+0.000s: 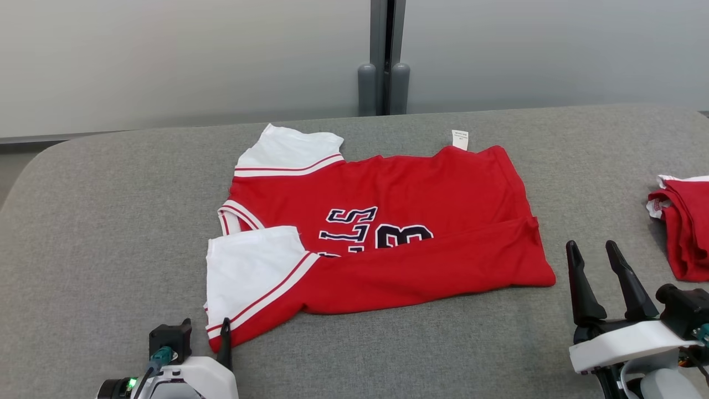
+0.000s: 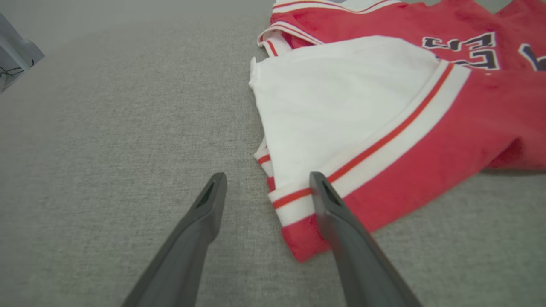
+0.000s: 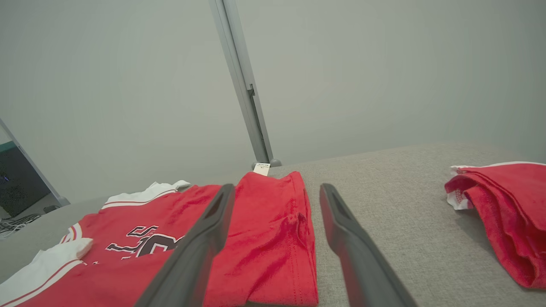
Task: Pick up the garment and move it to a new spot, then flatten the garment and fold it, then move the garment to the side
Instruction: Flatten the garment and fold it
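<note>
At centre frame in the head view, the shirt (image 1: pixel 388 244) lies on the table (image 1: pixel 83 249), long axis left to right, near edge folded over. Left gripper (image 2: pixel 268 177), fingers apart and empty, hangs at the sleeve (image 2: pixel 341 106) corner, lower left: the nearer arm. Right gripper (image 1: pixel 591 247), likewise spread and empty, stands just right of the shirt's lower-right corner, apart from it.
</note>
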`<state>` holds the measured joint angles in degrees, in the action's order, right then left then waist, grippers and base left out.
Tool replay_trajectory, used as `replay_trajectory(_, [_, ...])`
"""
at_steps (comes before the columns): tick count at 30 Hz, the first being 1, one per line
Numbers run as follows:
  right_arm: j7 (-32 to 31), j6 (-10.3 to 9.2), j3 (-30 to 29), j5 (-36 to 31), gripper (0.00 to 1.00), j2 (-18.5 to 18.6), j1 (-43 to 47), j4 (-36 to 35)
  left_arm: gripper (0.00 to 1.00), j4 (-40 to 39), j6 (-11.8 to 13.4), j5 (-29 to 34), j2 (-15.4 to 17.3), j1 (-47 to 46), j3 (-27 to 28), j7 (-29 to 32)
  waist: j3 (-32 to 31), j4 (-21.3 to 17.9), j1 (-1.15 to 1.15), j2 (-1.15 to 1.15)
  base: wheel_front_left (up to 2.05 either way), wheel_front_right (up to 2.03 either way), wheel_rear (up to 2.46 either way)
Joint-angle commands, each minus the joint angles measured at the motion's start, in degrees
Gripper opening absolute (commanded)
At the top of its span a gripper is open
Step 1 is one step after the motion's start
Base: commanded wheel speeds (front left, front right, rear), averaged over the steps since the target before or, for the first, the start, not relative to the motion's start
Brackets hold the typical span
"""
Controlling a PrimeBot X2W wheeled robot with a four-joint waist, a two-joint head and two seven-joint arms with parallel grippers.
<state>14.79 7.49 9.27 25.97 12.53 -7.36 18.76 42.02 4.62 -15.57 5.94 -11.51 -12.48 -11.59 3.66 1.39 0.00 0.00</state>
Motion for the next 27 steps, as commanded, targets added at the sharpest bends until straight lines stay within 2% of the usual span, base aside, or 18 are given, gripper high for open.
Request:
replay_trajectory(1, [0.1, -0.01, 0.0, 0.4, 1.0, 0.4, -0.8, 0.2, 1.0, 1.4, -0.8, 0.1, 0.2, -1.4, -0.4, 0.4, 0.4, -0.6, 0.0, 0.0, 0.0, 0.0, 0.0])
replay_trajectory(8, [0.2, -0.01, 0.0, 0.8, 1.0, 0.6, -1.4, 1.3, 1.0, 8.1, -3.9, -0.7, -0.2, -3.1, -2.5, 5.1, 1.0, -1.9, 0.0, 0.0, 0.0, 0.0, 0.0])
replay_trajectory(9, [0.2, -0.01, 0.0, 0.8, 1.0, 0.6, -1.5, 1.5, 0.93, 9.0, -4.4, -0.8, -0.4, -3.1, -2.8, 5.8, 1.0, -2.0, 0.0, 0.0, 0.0, 0.0, 0.0])
replay_trajectory(10, [0.2, -0.01, -0.1, 0.9, 1.0, 0.6, -1.6, 1.7, 0.36, 9.6, -4.9, -0.8, -0.5, -3.3, -3.1, 6.3, 1.1, -2.1, 0.0, 0.0, 0.0, 0.0, 0.0])
replay_trajectory(11, [0.2, -0.01, -0.2, 1.0, 1.0, 0.6, -1.7, 2.0, 0.06, 9.8, -5.0, -0.8, -0.5, -3.5, -3.3, 6.1, 1.2, -2.1, 0.0, 0.0, 0.0, 0.0, 0.0])
replay_trajectory(12, [0.1, -0.01, -0.3, 1.0, 1.0, 0.6, -1.8, 2.2, 0.0, 10.0, -5.0, -0.7, -0.5, -3.8, -3.4, 5.4, 1.3, -2.0, 0.0, 0.0, 0.0, 0.0, 0.0])
replay_trajectory(19, [-2.7, -0.01, -1.7, 1.5, 1.0, 0.2, -2.9, 6.8, 0.0, 7.6, -3.4, 0.0, 0.5, -6.9, -2.9, -0.3, 1.9, -0.3, 0.0, 0.0, 0.0, 0.0, 0.0])
replay_trajectory(27, [-8.8, -0.01, -4.4, 6.7, 1.0, -1.4, -8.2, 17.1, 0.0, 1.3, -3.9, 1.1, -0.4, -8.2, -4.6, -3.1, 3.4, 4.1, 0.0, 0.0, 0.0, 0.0, 0.0])
